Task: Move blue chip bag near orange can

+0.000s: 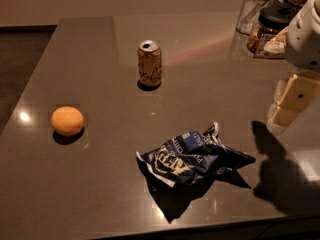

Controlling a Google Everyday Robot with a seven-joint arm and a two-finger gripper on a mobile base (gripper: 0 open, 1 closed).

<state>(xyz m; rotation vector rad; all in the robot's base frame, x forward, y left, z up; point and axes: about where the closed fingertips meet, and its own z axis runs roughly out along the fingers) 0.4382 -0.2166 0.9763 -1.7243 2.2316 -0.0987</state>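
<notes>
Dim room; dark glossy countertop (100, 194) fills the camera view, with a pale wall behind.

Gripper (292, 101): at the right edge of the view, 3 o'clock from the countertop's centre, hanging above the surface and throwing a shadow (277, 174) onto it. It is released. Nothing of the task's is in it.

Blue chip bag (192, 156): lying crumpled and flat on the countertop near the front edge, apart from my gripper.

Key relation: the bag lies at about 8 o'clock from my gripper, near but not touching. Its long axis runs roughly 9 to 3, the right end tipped a little toward 2. That right end is the one closest to me.

Orange can (149, 64): upright, at about 11 o'clock from the bag and well apart from it. Judgement: after a grasp, the carry goes toward 11 o'clock, away from my side.

Count:
- blue chip bag: 1
- orange can: 1
- round orange fruit (67, 120): 1, at 9 o'clock from the bag, off the carry line
- clear glass (255, 9): 1, at the far right
- dark-lidded jar (270, 29): 1, beside the glass
- gripper: 1
</notes>
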